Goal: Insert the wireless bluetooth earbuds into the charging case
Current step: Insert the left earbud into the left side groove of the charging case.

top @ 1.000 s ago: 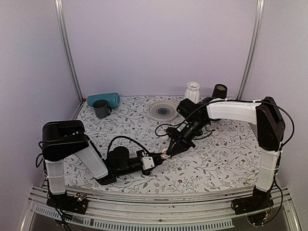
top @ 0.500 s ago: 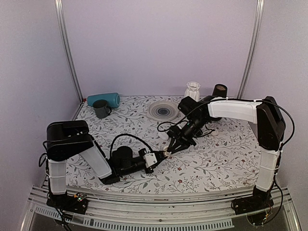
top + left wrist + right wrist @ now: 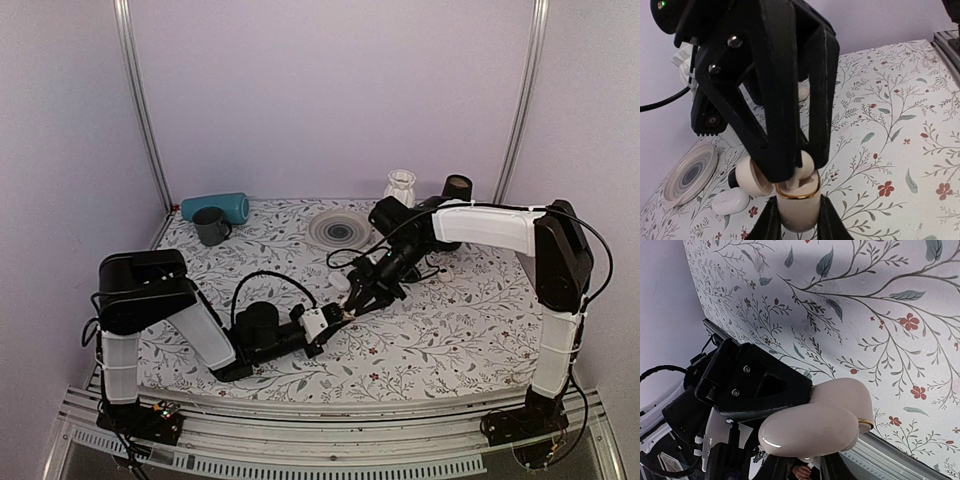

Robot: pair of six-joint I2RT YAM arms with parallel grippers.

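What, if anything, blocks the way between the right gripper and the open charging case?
Nothing visible does. The left gripper holds the charging case with its lid swung aside, and the right gripper has its tips right at the open, gold-rimmed mouth.

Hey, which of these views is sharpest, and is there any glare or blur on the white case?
Left wrist: charging case in focus, top blocked by the dark right gripper. Right wrist: bright glare streak on its lid, tablecloth sharp. Top external: even light, case too small to judge.
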